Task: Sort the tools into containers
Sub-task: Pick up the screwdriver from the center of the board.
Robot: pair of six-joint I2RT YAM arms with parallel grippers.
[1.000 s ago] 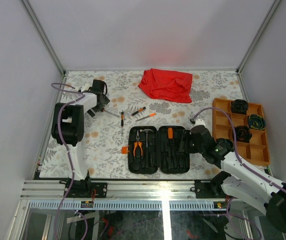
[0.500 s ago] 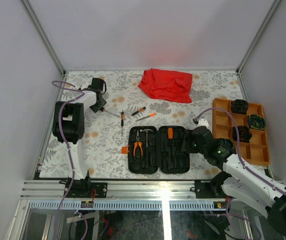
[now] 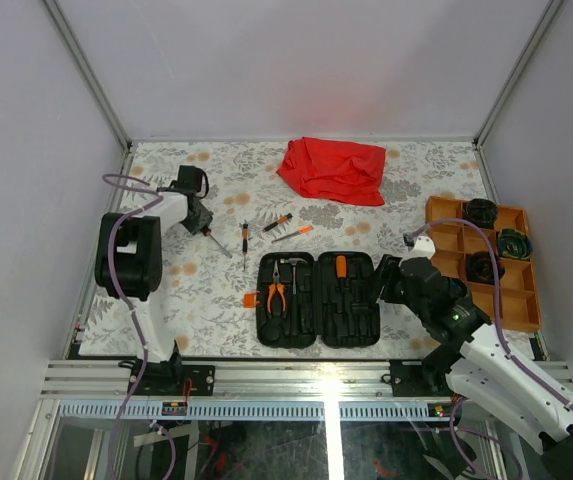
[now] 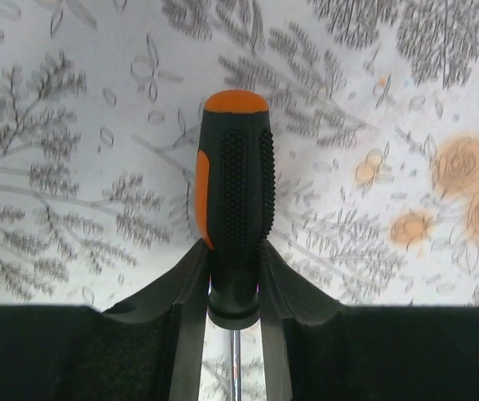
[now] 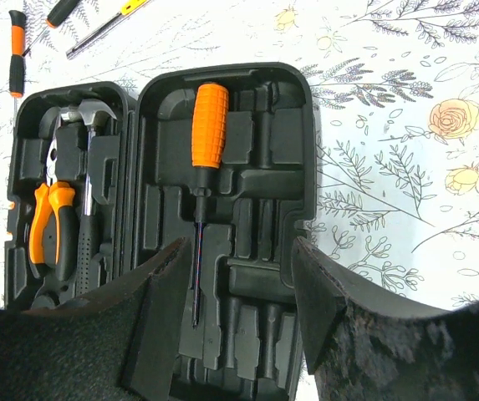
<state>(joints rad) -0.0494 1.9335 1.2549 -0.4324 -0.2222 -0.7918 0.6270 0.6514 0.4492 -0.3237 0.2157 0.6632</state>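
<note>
My left gripper is shut on the black-and-orange handle of a screwdriver, low over the flowered table at the far left. Its steel shaft points toward the case. Three more screwdrivers lie loose behind the open black case. The case holds pliers, a hammer and an orange-handled screwdriver. My right gripper hangs open over the case's right half with nothing between its fingers. The orange tray stands at the right.
A red cloth lies crumpled at the back of the table. Several black round items sit in the tray's compartments. Grey walls close in the left, right and far sides, and a metal rail runs along the near edge.
My left gripper closed on the screwdriver handle and drew toward me, swinging the shaft to point at the case. The right arm shifted slightly right and nearer.
</note>
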